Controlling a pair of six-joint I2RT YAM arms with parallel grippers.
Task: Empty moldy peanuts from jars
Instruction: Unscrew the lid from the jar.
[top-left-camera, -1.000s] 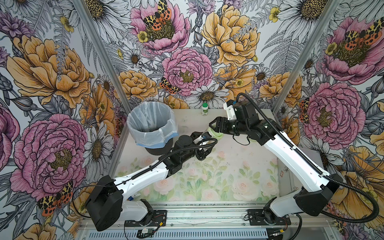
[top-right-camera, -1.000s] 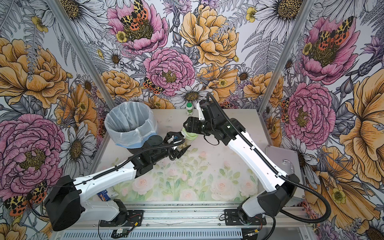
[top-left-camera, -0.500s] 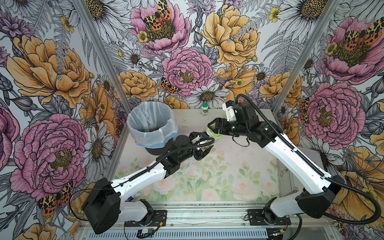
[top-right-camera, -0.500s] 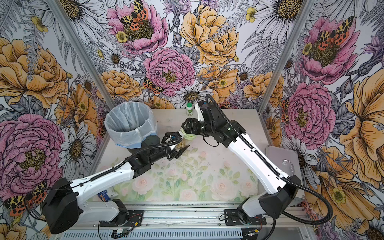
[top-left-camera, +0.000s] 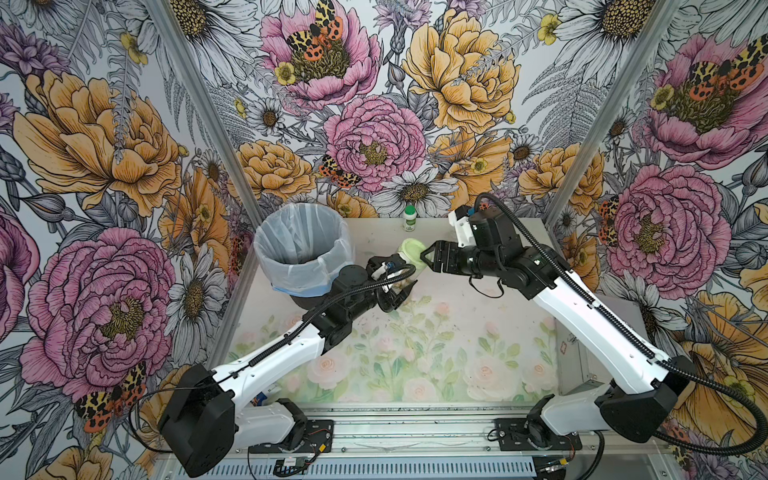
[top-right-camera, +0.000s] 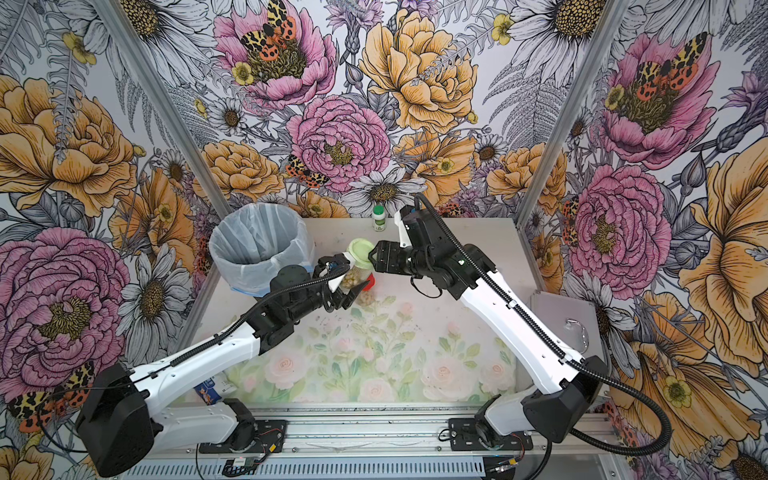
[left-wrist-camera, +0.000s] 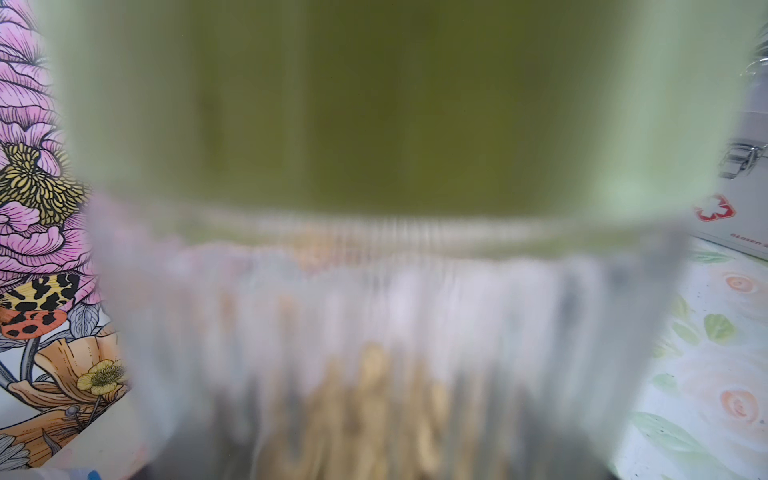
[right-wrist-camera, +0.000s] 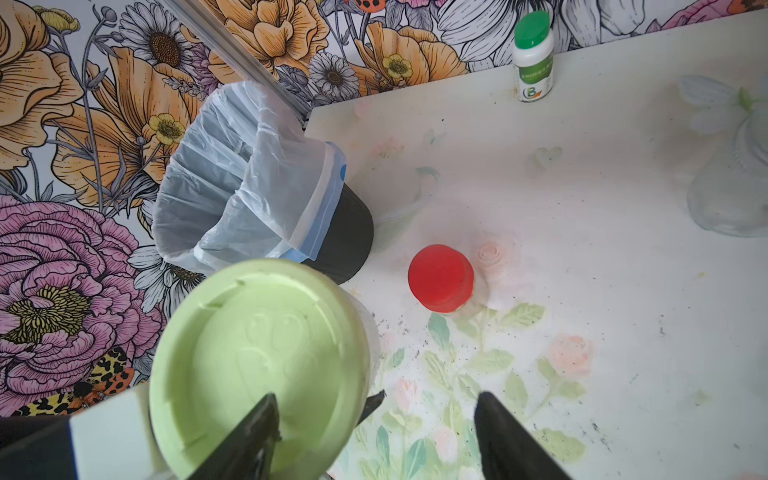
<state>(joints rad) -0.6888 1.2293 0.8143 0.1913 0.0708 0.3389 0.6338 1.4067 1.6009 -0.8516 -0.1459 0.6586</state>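
Tabletop (top-left-camera: 457, 332) (rose-printed, speckled) under floral walls (top-left-camera: 374, 137); left claw (top-right-camera: 351, 280) clamps green-lidded jar (top-right-camera: 360, 253), right claw (right-wrist-camera: 374, 398) apart.

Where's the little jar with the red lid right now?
In the right wrist view the red-lidded jar stands on the table toward the back, near the lined bin, close by the green-lidded jar held by the left gripper.
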